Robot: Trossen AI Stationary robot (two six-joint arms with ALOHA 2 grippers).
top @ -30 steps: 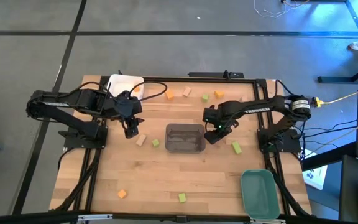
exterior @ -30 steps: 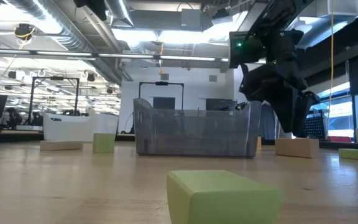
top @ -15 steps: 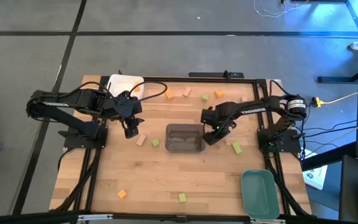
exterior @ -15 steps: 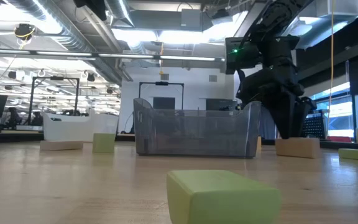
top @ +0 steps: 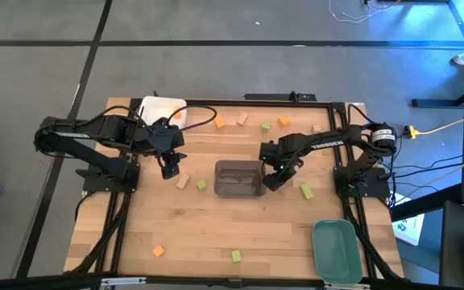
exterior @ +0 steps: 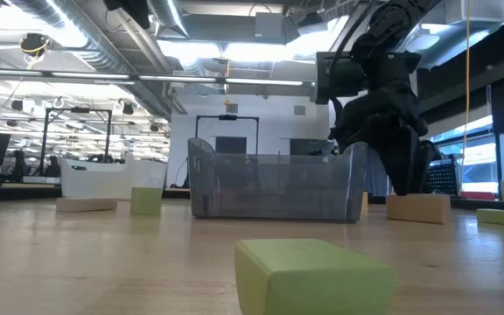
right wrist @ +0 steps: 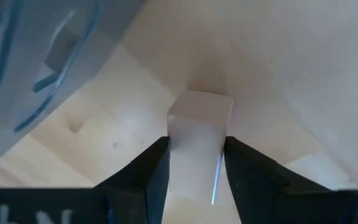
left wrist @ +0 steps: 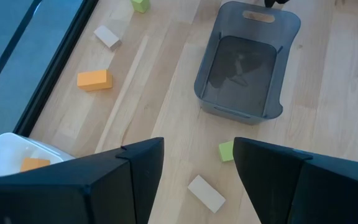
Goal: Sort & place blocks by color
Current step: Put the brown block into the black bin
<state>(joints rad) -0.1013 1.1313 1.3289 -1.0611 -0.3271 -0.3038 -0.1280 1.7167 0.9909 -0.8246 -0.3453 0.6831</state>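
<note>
Beside the grey tray's right wall, a tan block sits between open fingers

Between the right gripper's (right wrist: 196,168) fingers sits the tan block (right wrist: 199,134), both pads still open around it, down on the wood just beside the grey tray (top: 240,180). Over the last second this arm has eased downward, beside the tray wall, so a grip looks ready to begin. Room is tight on the tray side, open on the other. The left gripper (top: 170,167) hovers partly open, holding nothing, near another tan block (top: 184,182); a green block (top: 306,191) lies right beside that one.
</note>
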